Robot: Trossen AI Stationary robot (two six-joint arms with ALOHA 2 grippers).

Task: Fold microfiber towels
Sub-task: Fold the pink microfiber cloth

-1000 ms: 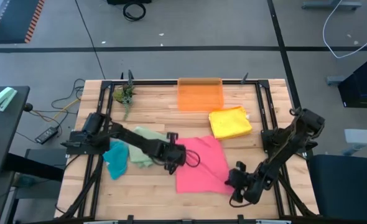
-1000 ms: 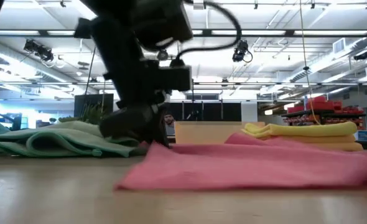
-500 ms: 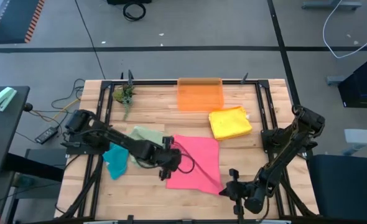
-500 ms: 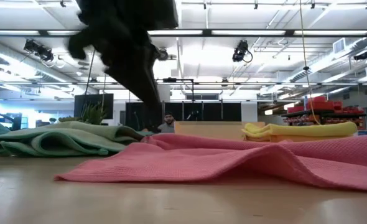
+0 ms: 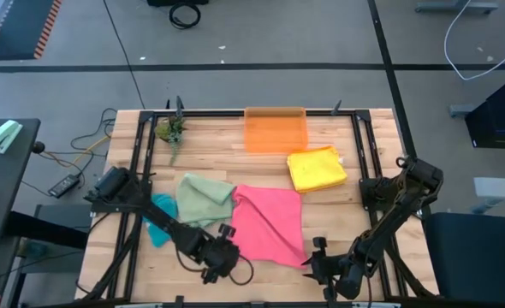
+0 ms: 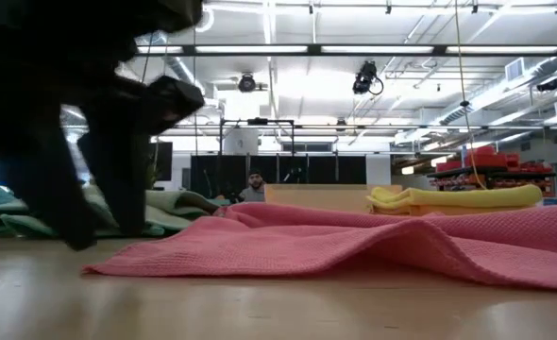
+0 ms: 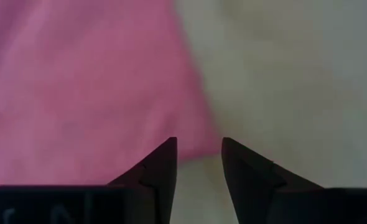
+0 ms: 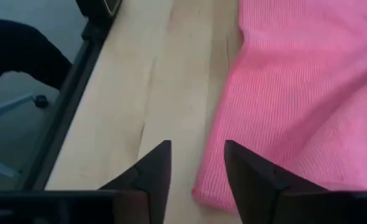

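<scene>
Pink towel [image 5: 270, 224] flat on table, left tool [image 5: 221, 261] and right tool [image 5: 328, 267] low at its near corners, fingers parted, empty.

The pink towel [image 8: 295, 93] is a soft cloth with a fine waffle weave, matt. The desk [image 5: 210, 141] is pale wood in planks, smooth, with a light sheen. The orange bin [image 5: 276, 130] looks like translucent plastic. The right gripper's fingers [image 8: 155, 171] are dark and matt.
</scene>
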